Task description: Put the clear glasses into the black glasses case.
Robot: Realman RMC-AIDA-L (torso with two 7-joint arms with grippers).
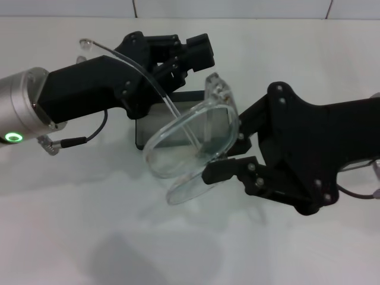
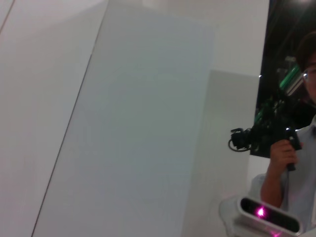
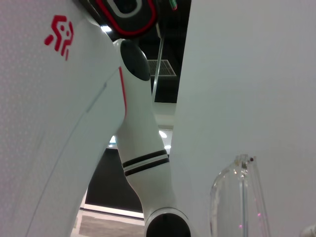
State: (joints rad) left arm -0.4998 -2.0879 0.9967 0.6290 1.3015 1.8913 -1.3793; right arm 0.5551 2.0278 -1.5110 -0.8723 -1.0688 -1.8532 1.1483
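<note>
Both grippers hold the clear glasses [image 1: 190, 139] aloft: the right gripper [image 1: 228, 159] pinching the lens, the left gripper [image 1: 163, 74] clamping an arm. The black glasses case [image 1: 178, 122] waits beneath them; placing remains.

Bench [image 1: 71, 237]: plain white surface, filling the head view from the near edge to a far edge where a pale wall with vertical seams begins. Lying directly on it: the black glasses case [image 1: 155, 127], about centre, slightly toward the far side, largely hidden behind items held above it; only a dark oblong body with a rounded near-left corner shows. Open or closed: cannot tell. Soft grey shadows fall on the near bench.
</note>
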